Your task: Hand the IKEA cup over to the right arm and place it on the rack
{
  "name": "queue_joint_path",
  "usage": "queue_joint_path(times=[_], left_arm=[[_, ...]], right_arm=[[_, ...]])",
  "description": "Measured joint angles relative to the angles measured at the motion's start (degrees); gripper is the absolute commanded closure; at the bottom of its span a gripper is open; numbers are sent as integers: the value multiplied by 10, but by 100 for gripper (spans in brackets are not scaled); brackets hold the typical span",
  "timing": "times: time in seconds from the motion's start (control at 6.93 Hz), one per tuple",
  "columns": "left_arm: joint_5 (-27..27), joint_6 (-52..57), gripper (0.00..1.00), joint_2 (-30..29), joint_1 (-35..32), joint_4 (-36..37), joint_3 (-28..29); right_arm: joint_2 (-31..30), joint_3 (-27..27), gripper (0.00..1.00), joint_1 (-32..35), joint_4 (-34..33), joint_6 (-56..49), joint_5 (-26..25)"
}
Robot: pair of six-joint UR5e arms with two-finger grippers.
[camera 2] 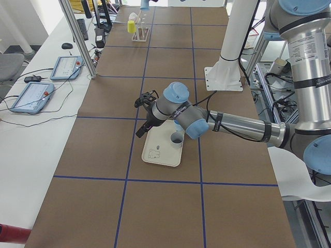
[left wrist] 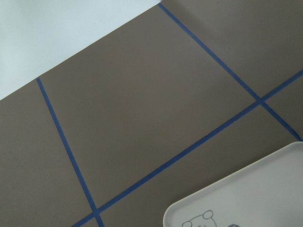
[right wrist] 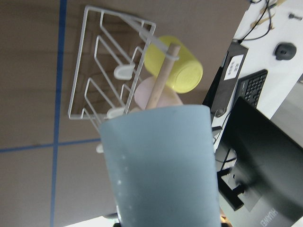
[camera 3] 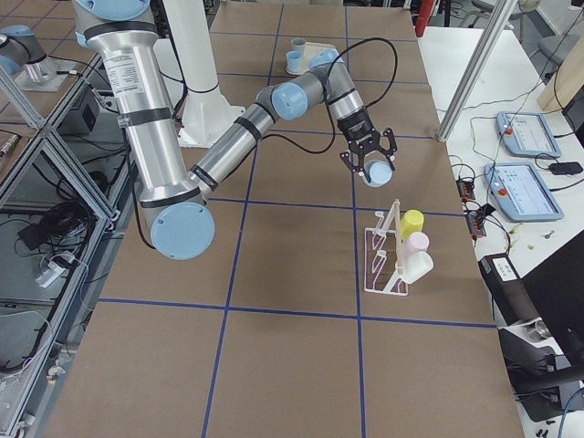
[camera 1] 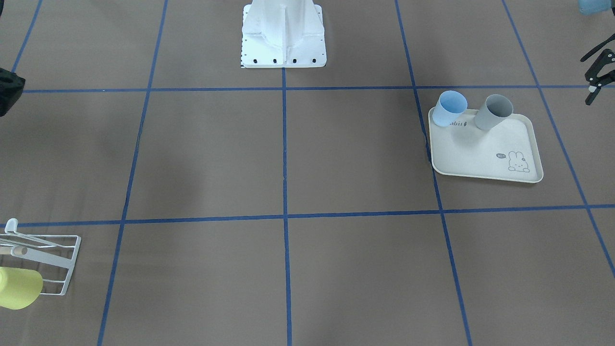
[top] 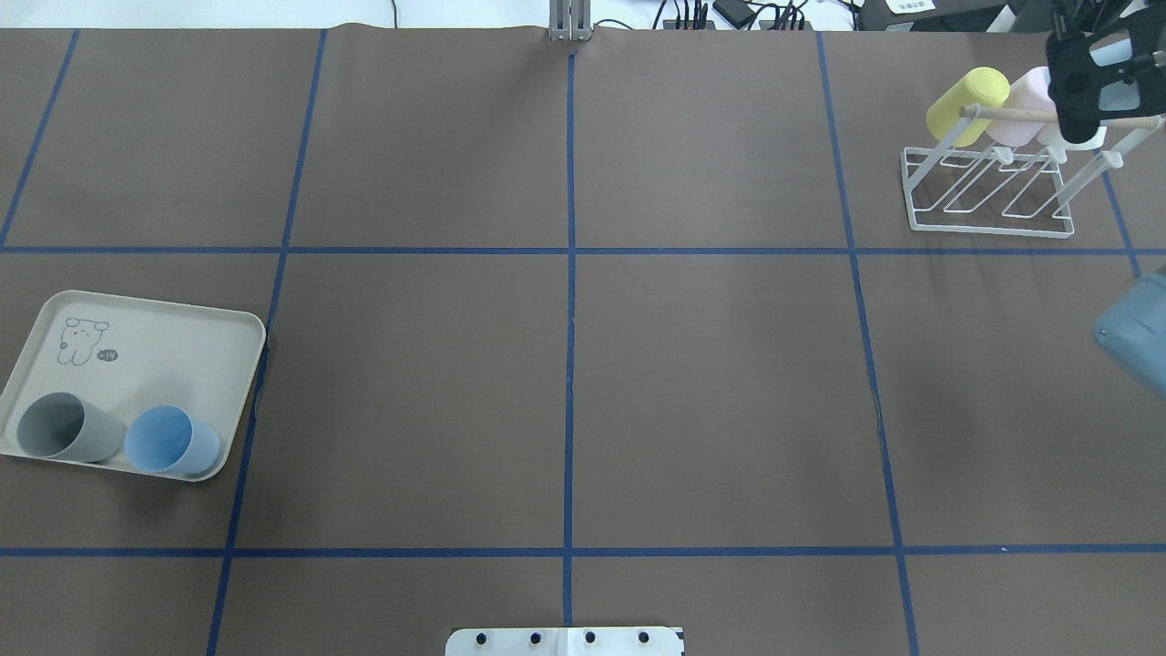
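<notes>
Overhead: IKEA cup is clamped in right gripper, near rack, not yet hung.
Right wrist: dowel is partly hidden by cup, so peg may be missed or pink cup knocked.
Left view: left gripper is seen spread, empty.

Tabletop: brown paper spreads before me, marked into large squares by blue tape lines.
Bench: a white bench runs along the far side, across from me. Two blue-edged tablets lie on it, with a black keyboard and a mouse.
Frame: bare aluminium posts rise at the bench's edge.
Screen: a black monitor stands on the bench toward my right.
Seat: a grey chair sits behind the bench.
Below: cables lie tangled low behind me.
Light: even and soft — only faint shadows on the paper.
</notes>
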Motion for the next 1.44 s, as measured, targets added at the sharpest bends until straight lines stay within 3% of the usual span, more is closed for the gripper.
queue_joint_path(times=[0.29,1.01,1.44], left_arm=[[0,0,0,0,0,0,-1],[0,0,0,-1,0,0,-3],[0,0,0,-1,1,0,-1]], right_arm=[[-38,-24,100,-5,24,-13,-52],[-39,-84,100,-77,34,52,-150],[-36,-130,100,-89,87,54,-192]])
